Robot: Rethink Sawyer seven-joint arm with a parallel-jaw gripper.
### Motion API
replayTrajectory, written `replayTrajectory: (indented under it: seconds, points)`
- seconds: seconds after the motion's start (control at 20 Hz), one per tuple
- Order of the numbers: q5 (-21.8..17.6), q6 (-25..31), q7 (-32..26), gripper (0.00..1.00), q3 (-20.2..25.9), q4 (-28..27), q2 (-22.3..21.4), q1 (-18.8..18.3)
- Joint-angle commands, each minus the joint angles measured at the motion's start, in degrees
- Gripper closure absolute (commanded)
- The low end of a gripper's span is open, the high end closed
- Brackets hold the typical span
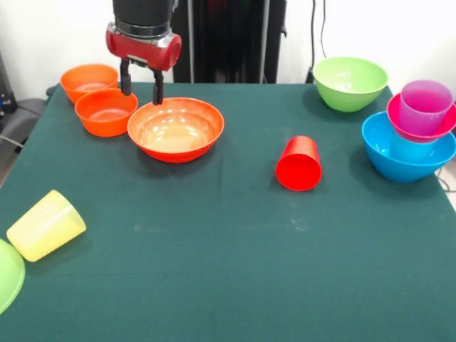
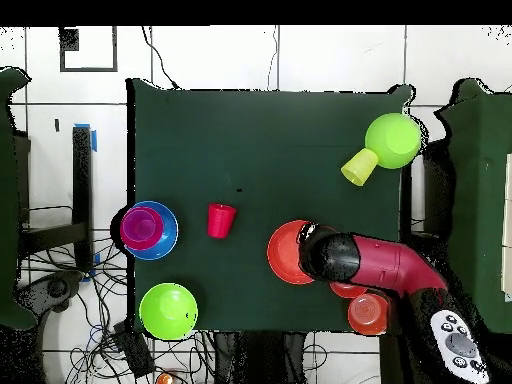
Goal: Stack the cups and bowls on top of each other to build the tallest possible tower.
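Nearest the camera, a lime green bowl (image 1: 8,276) pokes in at the lower left corner of the green table (image 1: 228,271), with the yellow cup (image 1: 45,225) lying on its side just beside it, up and to the right. Taking the wide orange bowl (image 1: 176,129) as the landmark: two small orange bowls sit to its left, one (image 1: 105,112) just beside its rim and the other (image 1: 88,81) behind that one, touching or nearly so. The gripper (image 1: 141,80) hangs over the wide orange bowl's far left rim, its two dark fingers (image 1: 126,77) spread apart and holding nothing; one fingertip reaches the rim in the picture, and whether it touches cannot be told. Right of the wide orange bowl, well apart, the red cup (image 1: 299,164) lies on its side, mouth toward the camera. Farther right and back stands the second lime green bowl (image 1: 350,83). At the far right, the blue bowl (image 1: 407,153) carries a stack: a light blue cup (image 1: 413,148) inside it, the magenta bowl (image 1: 420,128) on that, and the purple cup (image 1: 425,105) upright in the magenta bowl.
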Motion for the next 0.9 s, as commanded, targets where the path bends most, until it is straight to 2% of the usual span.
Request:
replayTrajectory:
  seconds: [0.05,0.25,0.4,0.5,0.6,0.7,0.9]
  points:
    - [-3.13,8.67,-17.42,0.0,11.0,2.8,-1.51,-8.3]
    - [-3.39,10.15,-16.78,0.0,12.75,3.5,-3.53,-9.07]
    - [-3.42,9.23,-14.4,0.0,15.19,3.68,-2.35,-9.43]
    - [-3.1,10.98,-13.08,0.0,16.0,3.08,-1.62,-8.44]
    - [-1.23,12.13,-11.31,0.0,17.36,2.79,-2.64,-7.86]
    - [-0.05,13.17,-8.75,0.0,17.4,2.08,-3.61,-6.23]
    - [0.39,11.7,-1.07,0.0,15.54,-0.05,-1.8,-1.21]
